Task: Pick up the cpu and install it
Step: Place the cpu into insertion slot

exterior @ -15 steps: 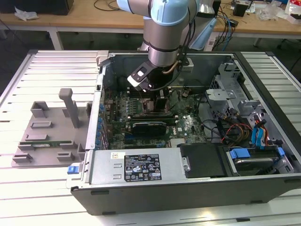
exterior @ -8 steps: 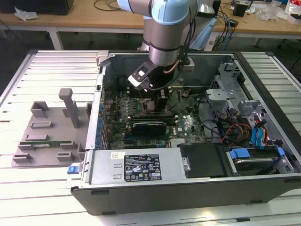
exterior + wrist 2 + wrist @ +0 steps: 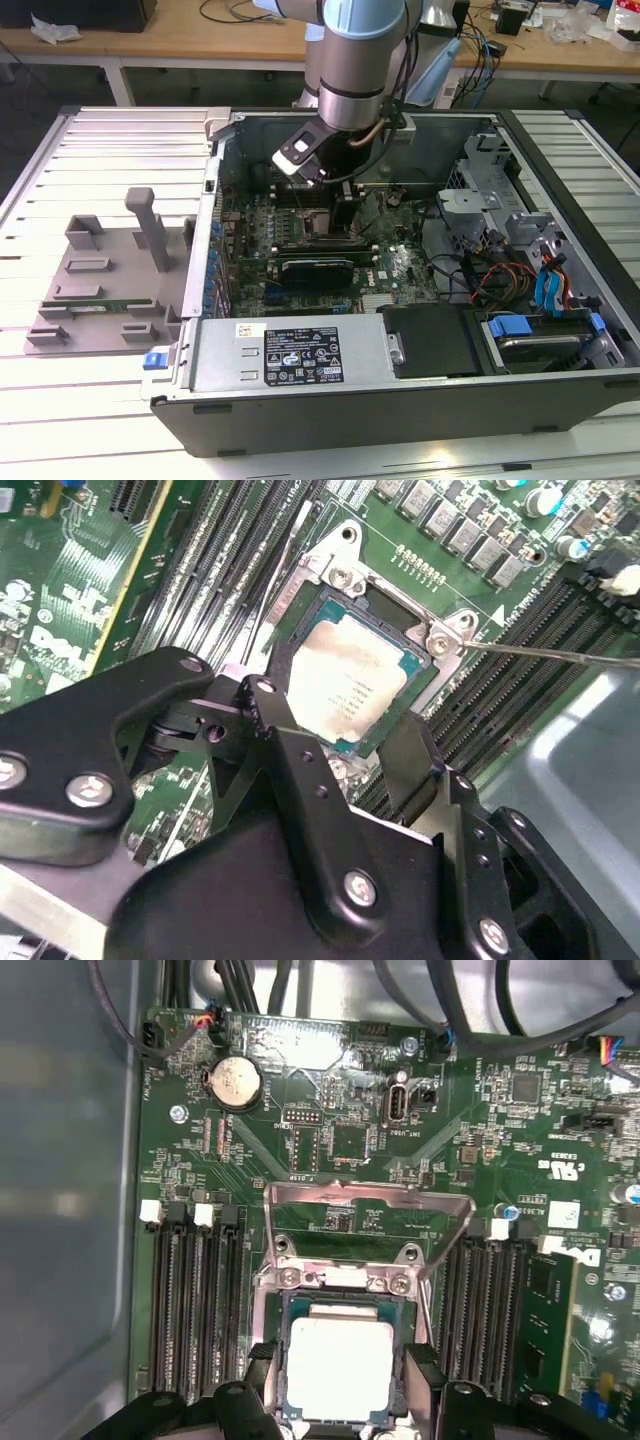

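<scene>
Exterior view shows the computer case (image 3: 400,405) on a slatted table (image 3: 100,425), wooden benches (image 3: 200,40) behind; the hand (image 3: 343,1390) is poised around the cpu (image 3: 338,1360).

Silver-grey cylindrical arm (image 3: 352,70) with pale blue cap (image 3: 365,18), white camera block (image 3: 298,155), brownish cable (image 3: 378,132).

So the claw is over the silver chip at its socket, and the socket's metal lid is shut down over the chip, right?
No: the first wrist view shows the metal lid swung open, clear of the cpu. The claw is indeed over the cpu.
</scene>
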